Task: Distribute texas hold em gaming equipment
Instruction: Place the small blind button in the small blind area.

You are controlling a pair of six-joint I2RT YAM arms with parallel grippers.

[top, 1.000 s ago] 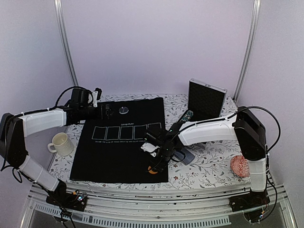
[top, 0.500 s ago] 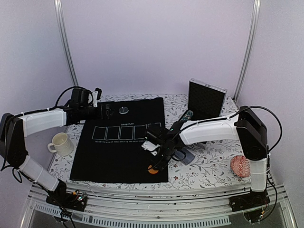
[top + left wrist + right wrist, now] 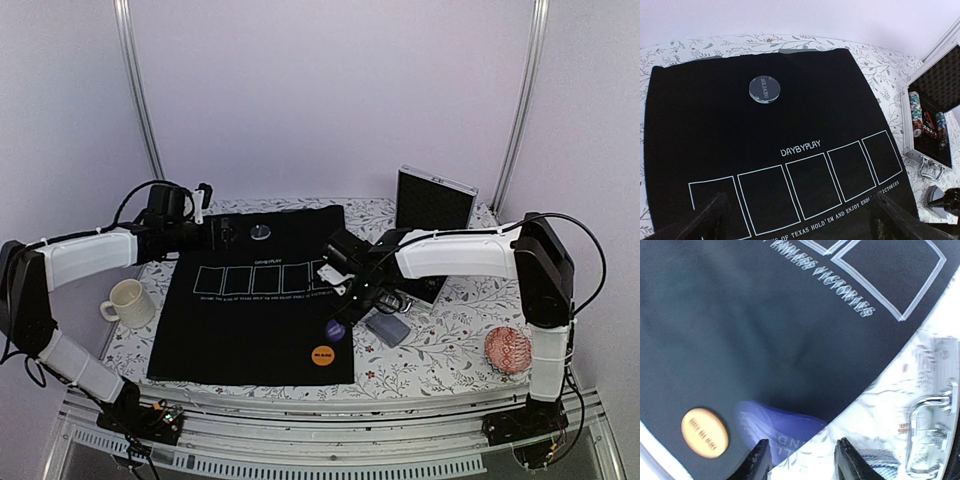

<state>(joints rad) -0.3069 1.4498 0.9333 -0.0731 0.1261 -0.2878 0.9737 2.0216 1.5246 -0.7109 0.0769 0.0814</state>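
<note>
R end effector (image 3: 802, 462) hangs above the right edge of the black mat (image 3: 250, 320), jaws partway apart w/ nothing between them, so I'm released. The purple button (image 3: 782, 432) is still tipping onto the mat under me, near the orange button (image 3: 705, 432) at the front right corner, the two just apart. L end effector (image 3: 800, 212) hovers over the far left of the mat, spread wide & empty. The silver dealer button (image 3: 764, 88) sits on the mat's far side, above the row of five card boxes, all blank.

My read: buttons look nearly placed, so I'm between items, approx early-to-mid task. Poker chips (image 3: 916, 107) sit in rows inside the open case (image 3: 433, 212) off the mat's right side. The card deck (image 3: 387, 328) rests on the desk (image 3: 440, 350) just beside the mat edge.

Next move prob calls for my R side to swing to the deck or case, line up the jaws across a small stack, drop low & pinch w/o tipping it
</note>
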